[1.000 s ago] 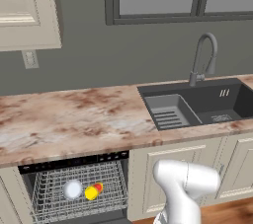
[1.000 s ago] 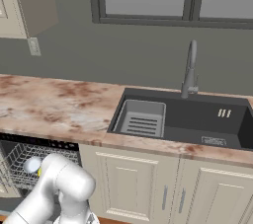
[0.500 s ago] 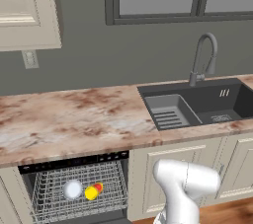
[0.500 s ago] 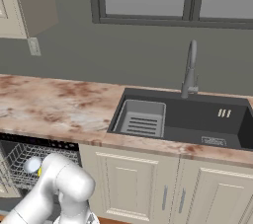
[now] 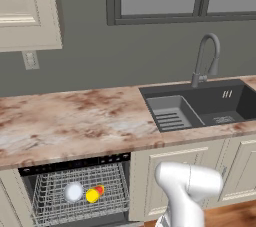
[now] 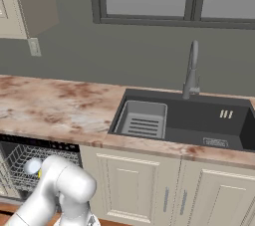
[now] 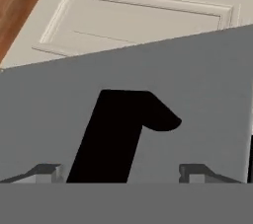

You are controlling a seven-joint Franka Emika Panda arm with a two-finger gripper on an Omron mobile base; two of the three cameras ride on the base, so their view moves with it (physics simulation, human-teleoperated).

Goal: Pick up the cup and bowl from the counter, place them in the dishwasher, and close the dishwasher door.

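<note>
- Inside the open under-counter dishwasher's (image 5: pixel 75 163) wire rack I see the round pale bowl (image 5: pixel 73 191) beside the yellow cup (image 5: pixel 94 194).
- My gripper (image 7: pixel 120 172) stands spread, grasping nothing, near the flat grey door's (image 7: pixel 197 85) black bar handle (image 7: pixel 118 131).

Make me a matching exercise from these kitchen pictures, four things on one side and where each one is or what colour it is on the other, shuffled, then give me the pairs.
Things:
1. cup
2. bowl
3. faucet
4. dishwasher door

Descriptions:
A. curved, grey, standing behind the sink basin
B. flat grey panel with a black bar handle, close in front of the gripper in the hand view
C. yellow with a red patch, lying in the dishwasher rack
D. pale and round, in the rack just left of the cup

Pairs: 1-C, 2-D, 3-A, 4-B
</note>
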